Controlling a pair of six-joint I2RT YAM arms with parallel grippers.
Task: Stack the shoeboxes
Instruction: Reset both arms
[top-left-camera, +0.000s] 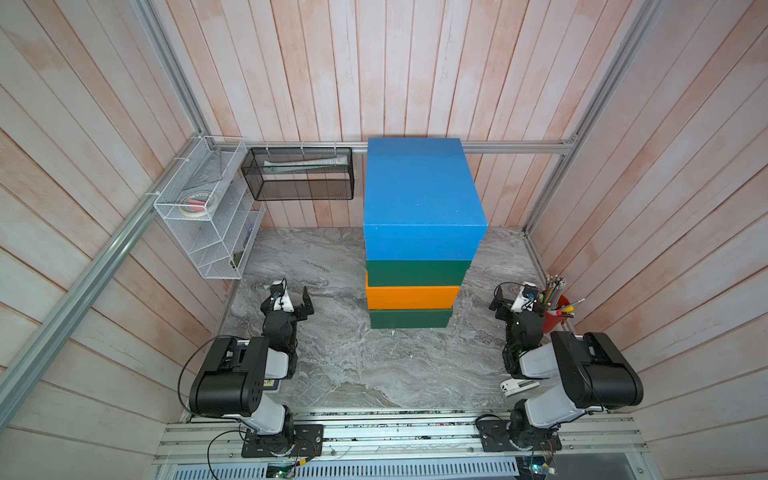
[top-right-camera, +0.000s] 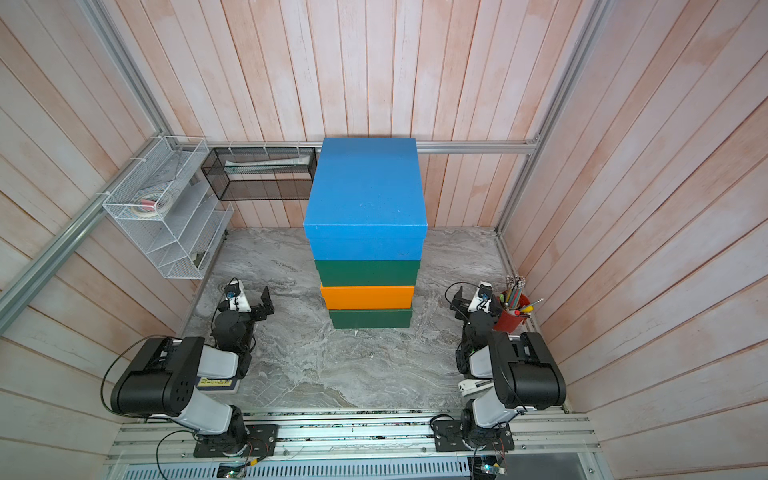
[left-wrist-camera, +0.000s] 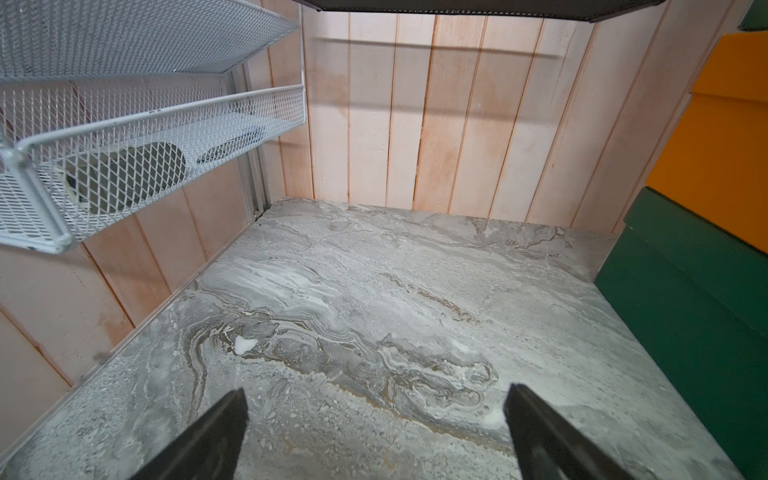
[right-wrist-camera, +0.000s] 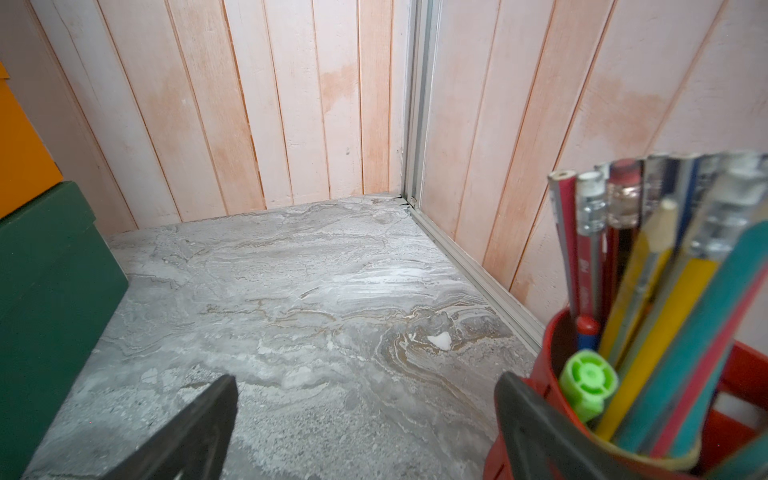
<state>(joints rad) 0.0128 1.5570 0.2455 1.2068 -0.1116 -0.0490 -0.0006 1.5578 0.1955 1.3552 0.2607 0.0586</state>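
Stacked four high at centre of bench: blue shoebox atop upper green shoebox, orange shoebox, lower green shoebox, roughly flush, presumably for balance. Released and empty: left jaws, right jaws, parked clear either side.

A robot lab booth dressed as an office nook: aluminium framing, plank walls, marble-print desk, pencil cup at 3 o'clock (wire rack at 10).
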